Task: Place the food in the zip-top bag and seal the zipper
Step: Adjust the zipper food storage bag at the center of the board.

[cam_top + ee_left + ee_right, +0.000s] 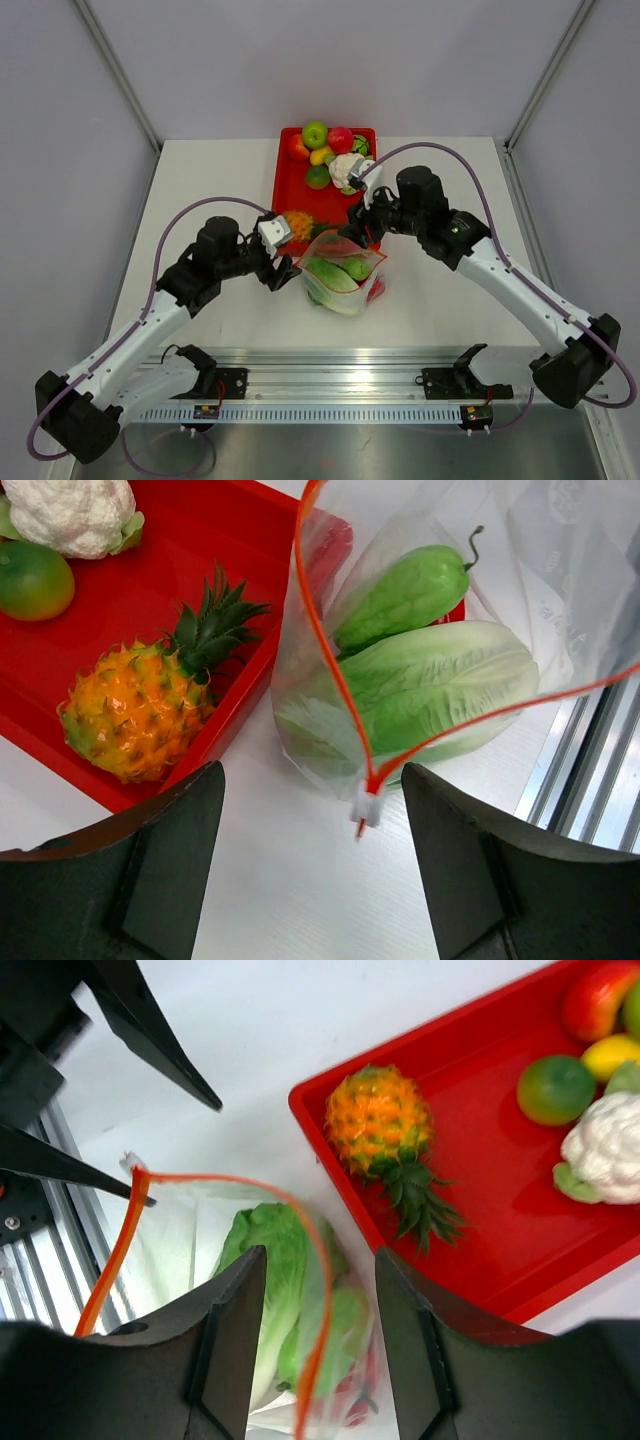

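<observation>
Zip-top bag (570, 590) is found at the middle of the table (200, 180), just in front of the red tray (296, 195). Its mouth is gaping and its zipper (323, 650) is parted into a wide loop, so the bag is unsealed.

At the left, the left gripper (312, 780) is held well above the table beside the bag's left corner. Its jaws are spread wide and nothing is gripped. The white slider (366, 805) at the zipper's end is seen in the gap between them; whether a fingertip touches that corner cannot be told. Just behind this gripper, the pineapple (135, 715) is laid in the tray's near left corner. The cauliflower (70, 515) and a green fruit (30, 580) are set farther back in the tray.

Inside the bag, the lettuce (440, 680) and the cucumber (405, 595) are seen through the clear plastic, lying side by side and touching, the lettuce on the left. A small red piece (376, 290) is seen at the bag's lower right edge; its shape cannot be made out.

At the right, the right gripper (322, 1260) is held over the far side of the bag's mouth, near the tray's near right corner. Its jaws are parted, and the bag's rim with its orange strip is passed between them without being pinched. Nothing is held by it.
</observation>
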`<state>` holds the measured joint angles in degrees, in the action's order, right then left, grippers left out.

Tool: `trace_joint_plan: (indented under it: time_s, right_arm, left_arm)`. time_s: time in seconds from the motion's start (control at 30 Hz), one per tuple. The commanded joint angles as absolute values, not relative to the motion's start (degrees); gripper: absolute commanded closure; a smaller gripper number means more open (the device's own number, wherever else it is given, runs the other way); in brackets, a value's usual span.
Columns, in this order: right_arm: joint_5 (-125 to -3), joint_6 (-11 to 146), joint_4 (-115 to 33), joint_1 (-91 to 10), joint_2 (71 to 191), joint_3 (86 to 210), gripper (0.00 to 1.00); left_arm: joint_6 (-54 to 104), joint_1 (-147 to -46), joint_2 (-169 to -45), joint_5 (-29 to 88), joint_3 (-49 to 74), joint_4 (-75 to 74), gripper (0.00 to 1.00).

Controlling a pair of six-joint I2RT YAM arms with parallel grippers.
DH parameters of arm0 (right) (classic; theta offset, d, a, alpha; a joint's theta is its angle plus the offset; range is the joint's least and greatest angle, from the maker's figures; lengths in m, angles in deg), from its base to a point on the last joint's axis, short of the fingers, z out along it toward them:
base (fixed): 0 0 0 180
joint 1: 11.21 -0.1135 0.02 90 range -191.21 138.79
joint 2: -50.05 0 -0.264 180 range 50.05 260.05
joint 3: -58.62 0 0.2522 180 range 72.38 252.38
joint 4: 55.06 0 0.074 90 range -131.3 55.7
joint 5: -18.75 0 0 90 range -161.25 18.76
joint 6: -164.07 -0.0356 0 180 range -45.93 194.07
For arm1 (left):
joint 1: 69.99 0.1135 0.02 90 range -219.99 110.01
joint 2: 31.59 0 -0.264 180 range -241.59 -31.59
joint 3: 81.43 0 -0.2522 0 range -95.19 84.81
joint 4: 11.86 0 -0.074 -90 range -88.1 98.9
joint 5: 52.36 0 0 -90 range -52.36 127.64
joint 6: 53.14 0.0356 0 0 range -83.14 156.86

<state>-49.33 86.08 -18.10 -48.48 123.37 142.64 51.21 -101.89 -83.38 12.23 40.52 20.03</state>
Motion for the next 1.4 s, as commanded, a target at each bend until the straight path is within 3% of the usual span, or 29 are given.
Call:
trace_joint_plan:
  time_s: [0.0,0.13,0.37,0.63,0.73,0.8,0.87,1.07,1.27,1.33,1.37]
  right_arm:
    - [-51.29,86.19,-18.54,-48.03,119.22,146.56,0.45]
    - [-52.35,88.12,-15.29,-48.03,121.15,146.82,0.43]
    - [-43.31,88.74,-11.25,-48.12,123.35,146.65,0.39]
    - [-44.35,88.39,-10.01,-48.21,128.09,147.53,0.42]
    - [-44.44,86.99,-10.27,-48.21,131.07,148.84,0.52]
    - [-44.61,85.68,-11.05,-48.21,132.05,149.63,0.81]
    - [-45.49,85.32,-12.02,-48.21,132.5,149.55,0.98]
    - [-43.4,83.91,-21.77,-45.06,128.02,143.31,1.0]
    - [-36.79,84.61,-21.26,-40.65,127.84,141.91,1.0]
    - [-36.44,85.14,-20.73,-39.77,127.31,141.38,1.0]
    - [-36.44,85.4,-20.56,-39.6,127.05,141.29,1.0]
  left_arm:
    - [50.84,-101.71,-84.06,12.42,39.28,20.27,0.27]
    - [50.22,-101.71,-84.15,10.75,39.64,20.0,0.29]
    - [49.96,-101.71,-84.5,10.31,38.76,20.09,0.3]
    - [49.69,-101.63,-85.47,9.43,37.35,19.74,0.3]
    - [49.52,-101.63,-86.26,9.16,36.56,19.13,0.3]
    - [49.43,-101.71,-86.96,8.99,36.21,19.03,0.3]
    - [49.43,-101.71,-87.66,8.9,35.59,18.77,0.3]
    - [50.66,-101.63,-87.76,9.69,35.68,18.42,0.3]
    - [52.68,-100.92,-82.49,14.17,41.29,13.69,0.28]
    - [53.38,-100.57,-80.3,14.53,42.79,11.84,0.25]
    - [53.91,-100.4,-79.85,14.53,43.58,11.39,0.18]
